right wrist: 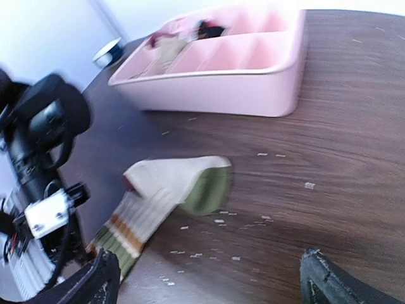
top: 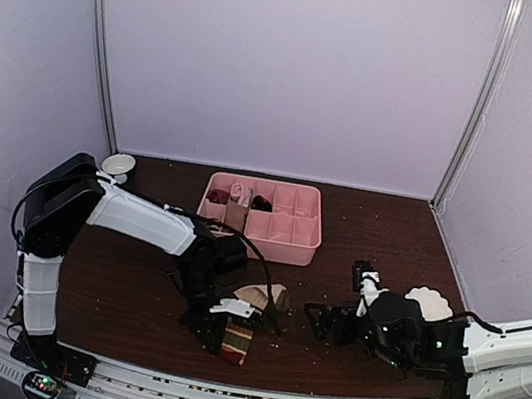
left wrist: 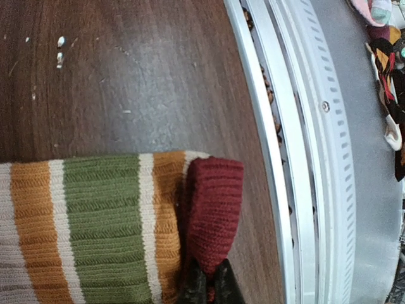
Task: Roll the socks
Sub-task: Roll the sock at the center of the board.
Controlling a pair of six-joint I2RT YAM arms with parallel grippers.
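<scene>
The beige-tan striped sock (top: 249,320) lies on the dark table near the front edge, its beige toe end folded over. In the left wrist view its olive, orange and white bands (left wrist: 101,228) fill the lower left. My left gripper (left wrist: 209,282) is shut on the sock's maroon cuff (left wrist: 215,202), and from above it sits at the sock's near end (top: 216,333). My right gripper (right wrist: 212,278) stands open, apart from the sock (right wrist: 171,190), with nothing between its fingers (right wrist: 101,278). From above it is to the sock's right (top: 320,321).
A pink divided tray (top: 289,246) with rolled fabric in its left cells stands mid-table. A white bowl (top: 118,166) sits at the back left and a white scalloped object (top: 429,303) at the right. The metal rail (left wrist: 278,158) runs along the table's near edge, with black, red and orange fabric (left wrist: 383,57) beyond it.
</scene>
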